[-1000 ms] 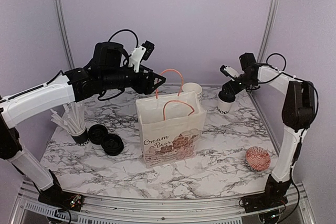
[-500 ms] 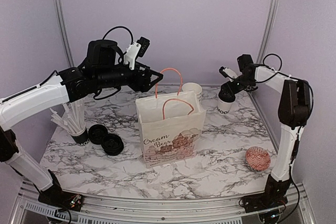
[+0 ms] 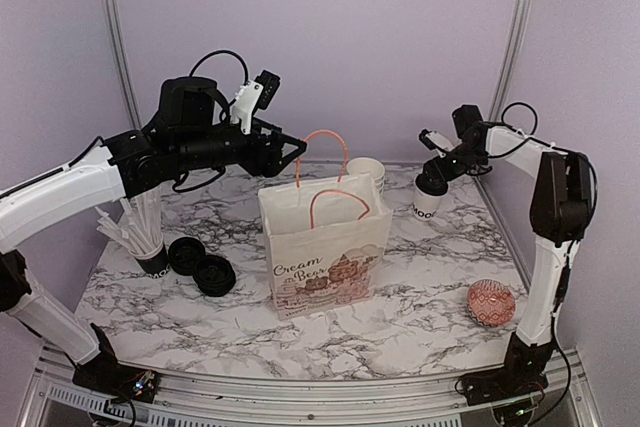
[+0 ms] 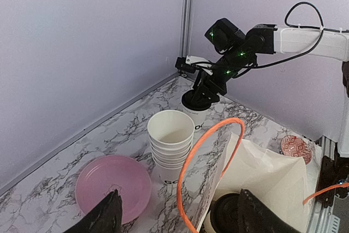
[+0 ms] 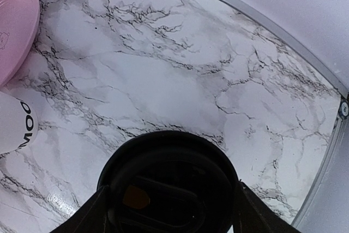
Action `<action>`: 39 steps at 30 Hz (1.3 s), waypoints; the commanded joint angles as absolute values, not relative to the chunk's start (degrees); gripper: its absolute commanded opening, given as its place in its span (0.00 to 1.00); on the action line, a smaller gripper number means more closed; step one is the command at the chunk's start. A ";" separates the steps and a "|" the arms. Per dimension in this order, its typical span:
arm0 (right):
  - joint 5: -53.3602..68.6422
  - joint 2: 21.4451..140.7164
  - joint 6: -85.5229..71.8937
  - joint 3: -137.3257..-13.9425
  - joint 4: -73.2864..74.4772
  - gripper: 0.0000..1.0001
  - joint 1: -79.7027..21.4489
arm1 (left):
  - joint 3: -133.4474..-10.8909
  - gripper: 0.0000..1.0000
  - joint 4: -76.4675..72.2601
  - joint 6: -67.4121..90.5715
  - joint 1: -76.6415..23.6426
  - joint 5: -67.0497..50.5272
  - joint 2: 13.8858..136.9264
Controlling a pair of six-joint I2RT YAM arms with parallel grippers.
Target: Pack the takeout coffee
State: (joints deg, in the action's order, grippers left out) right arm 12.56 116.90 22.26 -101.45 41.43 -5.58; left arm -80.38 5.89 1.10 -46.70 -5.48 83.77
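One takeout coffee cup (image 3: 427, 201), white with a black lid, stands at the back right of the table. My right gripper (image 3: 434, 177) is shut on its lid (image 5: 172, 181), one finger on each side. It also shows in the left wrist view (image 4: 197, 103). A second lidded cup (image 4: 226, 215) stands inside the white paper bag (image 3: 325, 247) with pink handles. My left gripper (image 3: 290, 150) is open and empty, raised above and behind the bag's left side. Its fingers (image 4: 106, 217) are spread wide.
A stack of empty lidless cups (image 3: 367, 175) stands behind the bag, beside a pink plate (image 4: 113, 184). A cup full of wrapped straws (image 3: 148, 243) and two loose black lids (image 3: 202, 267) are at the left. A red patterned bowl (image 3: 491, 303) sits front right.
My left arm has drawn back to the left and slightly up, away from the bag's mouth. The right gripper has stayed on the cup's lid with almost no movement.
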 commanded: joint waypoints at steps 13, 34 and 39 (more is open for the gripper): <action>14.90 100.26 23.30 -90.24 43.74 0.63 -7.88 | -79.44 0.73 7.53 0.49 -46.31 -2.91 77.50; 37.17 56.42 52.42 -58.37 59.77 0.63 -25.56 | -90.64 0.74 35.46 2.17 -46.32 5.11 74.95; 36.37 56.90 53.52 -58.81 55.11 0.63 -33.82 | -90.98 0.74 38.97 2.75 -46.31 6.56 75.50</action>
State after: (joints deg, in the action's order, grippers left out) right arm 33.69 56.49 49.65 -57.06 57.12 -28.73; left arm -89.32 33.04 1.76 -46.59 4.51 75.75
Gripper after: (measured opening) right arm 0.673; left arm 0.740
